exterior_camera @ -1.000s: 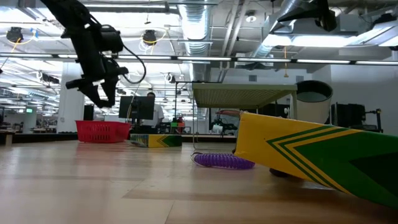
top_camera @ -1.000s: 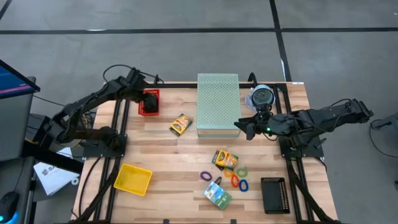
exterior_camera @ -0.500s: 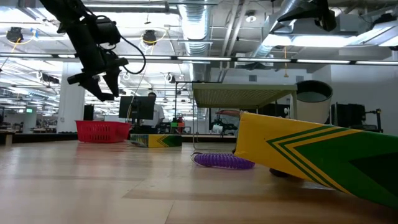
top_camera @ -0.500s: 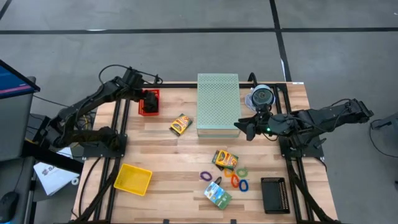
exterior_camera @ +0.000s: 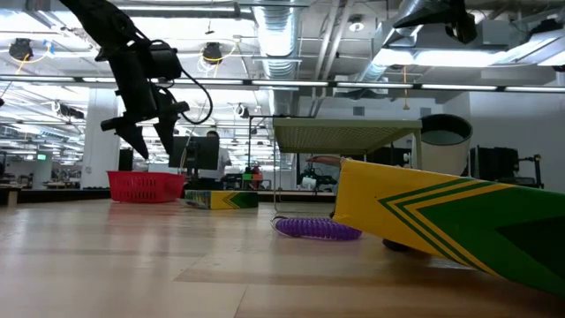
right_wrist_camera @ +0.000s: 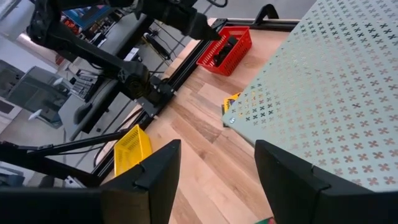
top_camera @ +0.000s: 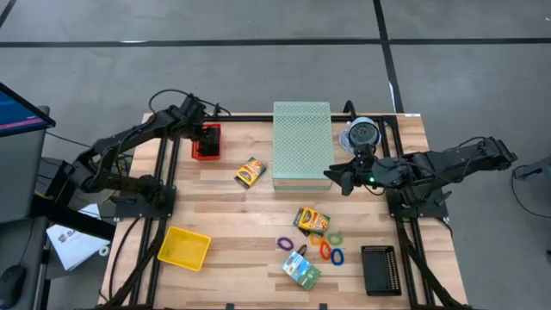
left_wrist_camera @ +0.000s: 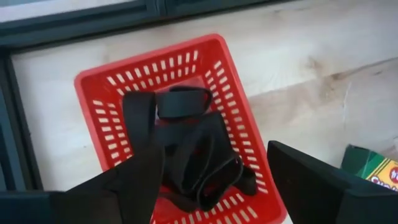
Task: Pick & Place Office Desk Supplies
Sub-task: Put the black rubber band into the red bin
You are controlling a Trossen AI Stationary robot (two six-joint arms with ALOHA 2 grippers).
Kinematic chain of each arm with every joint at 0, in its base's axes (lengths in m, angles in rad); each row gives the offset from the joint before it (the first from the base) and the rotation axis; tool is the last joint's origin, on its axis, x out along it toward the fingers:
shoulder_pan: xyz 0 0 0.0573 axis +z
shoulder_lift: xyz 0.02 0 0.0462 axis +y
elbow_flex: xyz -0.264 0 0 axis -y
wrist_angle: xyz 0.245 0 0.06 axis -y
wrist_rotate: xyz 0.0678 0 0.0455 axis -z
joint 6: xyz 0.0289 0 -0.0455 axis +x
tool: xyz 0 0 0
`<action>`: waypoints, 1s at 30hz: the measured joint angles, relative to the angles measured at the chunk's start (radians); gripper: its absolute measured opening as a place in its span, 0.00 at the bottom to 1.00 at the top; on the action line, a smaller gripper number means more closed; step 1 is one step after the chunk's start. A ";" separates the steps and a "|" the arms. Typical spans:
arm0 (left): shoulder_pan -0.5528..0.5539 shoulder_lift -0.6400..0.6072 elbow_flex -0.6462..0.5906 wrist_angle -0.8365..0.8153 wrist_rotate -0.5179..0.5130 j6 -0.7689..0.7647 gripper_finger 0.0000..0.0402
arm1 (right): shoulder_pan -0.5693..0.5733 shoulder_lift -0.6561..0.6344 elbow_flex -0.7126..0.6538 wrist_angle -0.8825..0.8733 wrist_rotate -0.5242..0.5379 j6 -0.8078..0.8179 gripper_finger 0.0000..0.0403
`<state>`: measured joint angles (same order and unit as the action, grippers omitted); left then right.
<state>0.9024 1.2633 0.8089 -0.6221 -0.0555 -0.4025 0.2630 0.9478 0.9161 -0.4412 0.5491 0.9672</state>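
My left gripper (top_camera: pixel 203 134) hangs open over the red basket (top_camera: pixel 206 142) at the table's far left; black looped straps (left_wrist_camera: pixel 186 149) lie in the basket, below its fingers and apart from them. My right gripper (top_camera: pixel 332 178) hovers open at the near right corner of the pale green perforated box (top_camera: pixel 301 145), holding nothing. On the table lie one yellow-orange box (top_camera: pixel 250 172), a second (top_camera: pixel 312 220), coloured loops (top_camera: pixel 328 248), a purple loop (top_camera: pixel 284 244) and a green-blue packet (top_camera: pixel 301 269).
A yellow tray (top_camera: pixel 183 248) sits near left, a black tray (top_camera: pixel 379 269) near right, and a round opaque container (top_camera: pixel 362 134) far right beside the perforated box. Bare wood lies between the red basket and the yellow tray.
My left gripper rose slightly and swung toward the table's left edge, then came back and sank a little toward the red basket. Its fingers stand somewhat wider apart than a second ago.
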 joint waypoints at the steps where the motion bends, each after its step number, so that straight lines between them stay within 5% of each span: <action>1: 0.000 0.000 0.000 -0.002 0.000 0.000 0.70 | 0.000 0.000 0.000 0.003 0.000 0.000 0.50; 7: -0.019 -0.058 0.000 -0.013 0.129 -0.005 0.70 | 0.000 0.000 0.000 0.005 -0.002 -0.002 0.50; 14: -0.180 -0.184 0.000 -0.001 0.577 0.040 0.65 | 0.000 0.000 0.000 0.005 -0.008 -0.010 0.50; 17: -0.314 -0.227 0.000 0.044 0.673 -0.015 0.64 | 0.000 0.000 0.000 0.005 -0.024 -0.011 0.50; 23: -0.661 -0.284 0.000 0.284 0.666 -0.104 0.60 | 0.000 0.000 0.000 0.005 -0.055 -0.014 0.50; 30: -1.047 -0.220 0.001 0.385 0.431 -0.107 0.59 | 0.026 0.000 0.000 0.006 -0.058 -0.006 0.50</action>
<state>-0.1444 1.0432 0.8099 -0.2373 0.3750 -0.5095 0.2888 0.9480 0.9161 -0.4355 0.4914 0.9616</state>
